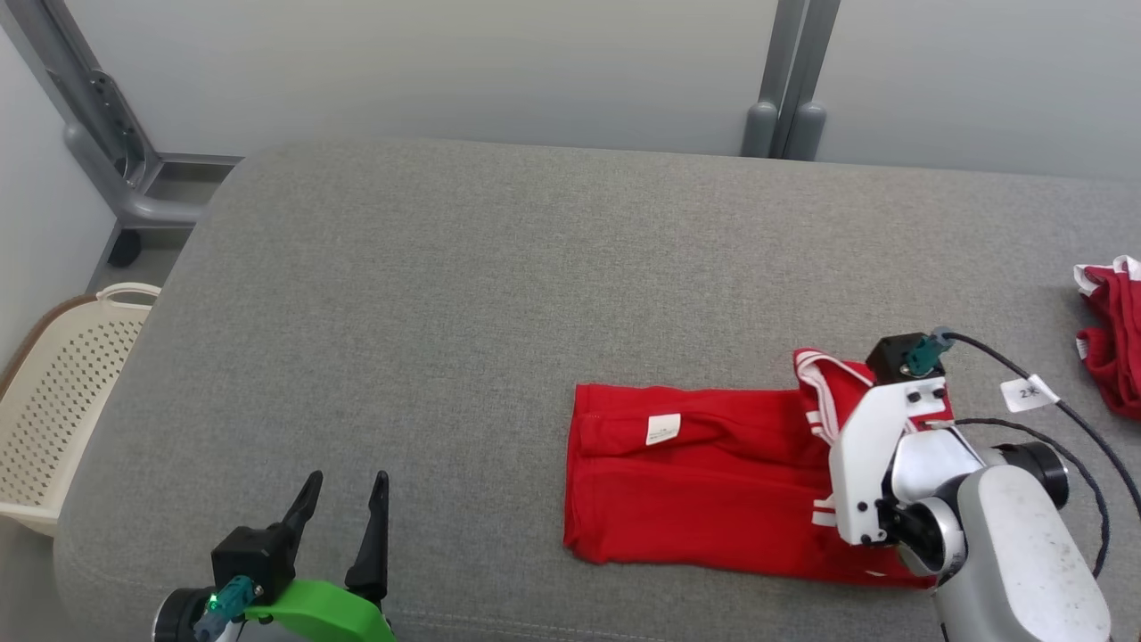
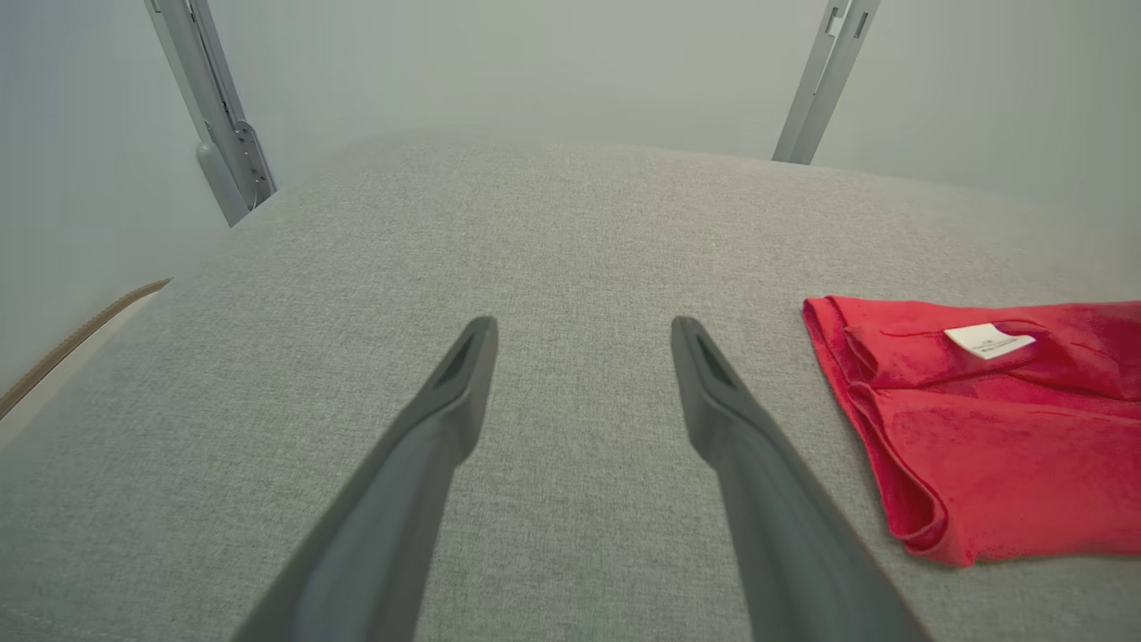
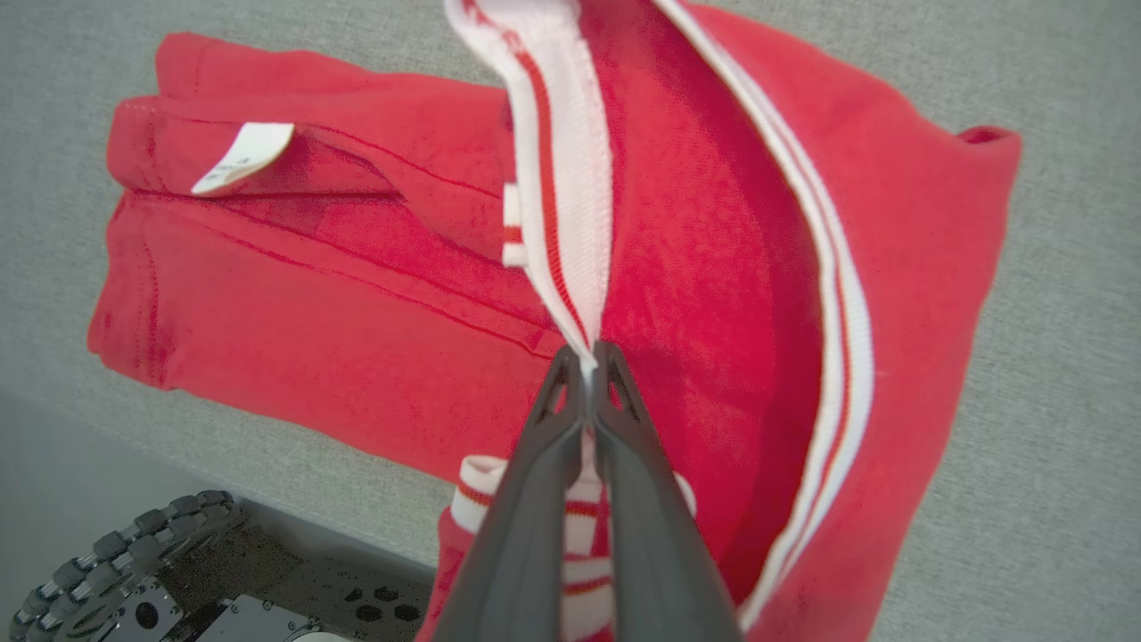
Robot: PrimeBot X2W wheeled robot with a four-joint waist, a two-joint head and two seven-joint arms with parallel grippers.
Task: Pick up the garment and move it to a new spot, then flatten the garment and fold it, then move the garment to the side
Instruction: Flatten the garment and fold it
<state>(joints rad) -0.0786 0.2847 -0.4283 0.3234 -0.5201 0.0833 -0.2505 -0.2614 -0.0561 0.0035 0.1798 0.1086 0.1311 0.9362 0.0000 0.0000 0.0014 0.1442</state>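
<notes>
Garment (image 1: 695, 481): red jersey, looks soft, light, limp; lies part-folded on grey worktop (image 1: 446, 267), right of centre. Right claw (image 3: 588, 357) clamped on white ribbed trim (image 3: 553, 178), likely firmest hold. Left claw (image 1: 348, 481) apart, empty

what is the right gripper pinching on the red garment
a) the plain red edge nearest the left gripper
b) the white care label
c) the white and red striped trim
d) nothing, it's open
C: in the right wrist view the right gripper is shut on the striped trim of the red garment; the care label lies free.
</notes>
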